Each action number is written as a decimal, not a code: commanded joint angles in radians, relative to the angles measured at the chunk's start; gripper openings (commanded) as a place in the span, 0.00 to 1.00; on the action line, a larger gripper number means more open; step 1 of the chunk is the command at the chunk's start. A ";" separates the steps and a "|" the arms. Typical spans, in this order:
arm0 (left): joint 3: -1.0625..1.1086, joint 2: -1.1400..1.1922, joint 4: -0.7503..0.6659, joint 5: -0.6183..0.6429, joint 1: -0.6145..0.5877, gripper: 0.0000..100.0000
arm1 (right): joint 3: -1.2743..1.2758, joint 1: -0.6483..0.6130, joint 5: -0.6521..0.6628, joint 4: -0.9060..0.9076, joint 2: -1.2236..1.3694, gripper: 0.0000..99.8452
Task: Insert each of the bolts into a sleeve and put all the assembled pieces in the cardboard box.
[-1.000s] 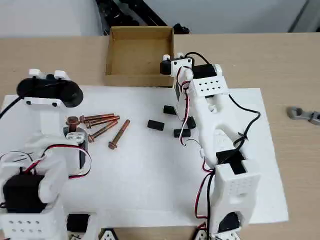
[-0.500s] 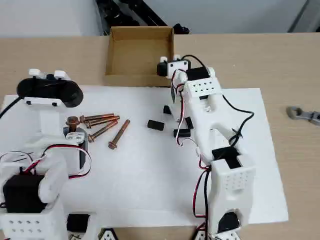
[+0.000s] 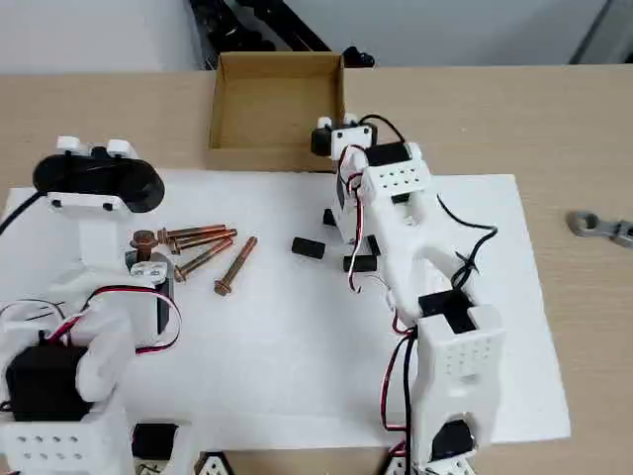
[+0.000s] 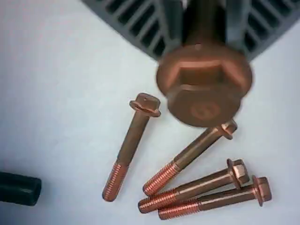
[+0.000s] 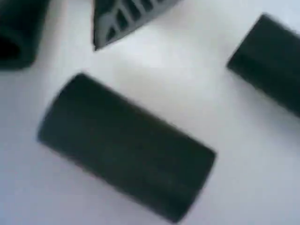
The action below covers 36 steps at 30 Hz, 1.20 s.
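Left gripper [image 4: 204,26] is closed on the shank of the held bolt [image 4: 204,86], whose hex flange head points at the wrist camera. In the high view we see this gripper [image 3: 148,262] low over the white sheet [image 3: 277,346], and the left arm folds back from it to its base at the near edge of the table [image 3: 554,109]. The four loose bolts [image 4: 187,185] lie flat on the sheet just to the right of the gripper. Three of them fan out close together, and the fourth [image 4: 133,145] lies a little apart. The right arm stretches forward from its base across the sheet, wrist bent down, with the right gripper [image 3: 341,210] low over a cluster of black sleeves; we cannot tell whether it is open or closed. Its wrist view shows one sleeve [image 5: 126,145] lying on its side directly beneath, and two more sleeves [image 5: 267,61] near it, all apart from each other. From above, a lone sleeve [image 3: 309,248] lies on the sheet between the loose bolts and the right arm. The cardboard box [image 3: 220,109] sits on the table at the far edge of the sheet, just beyond the right gripper, its open top up and its bare floor showing all across. A small metal tool [image 3: 596,226] lies on the table, well off to the right.
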 commanded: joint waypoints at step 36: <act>-0.008 -0.021 -0.034 -0.011 0.003 0.00 | 0.046 -0.010 -0.003 -0.010 -0.015 0.04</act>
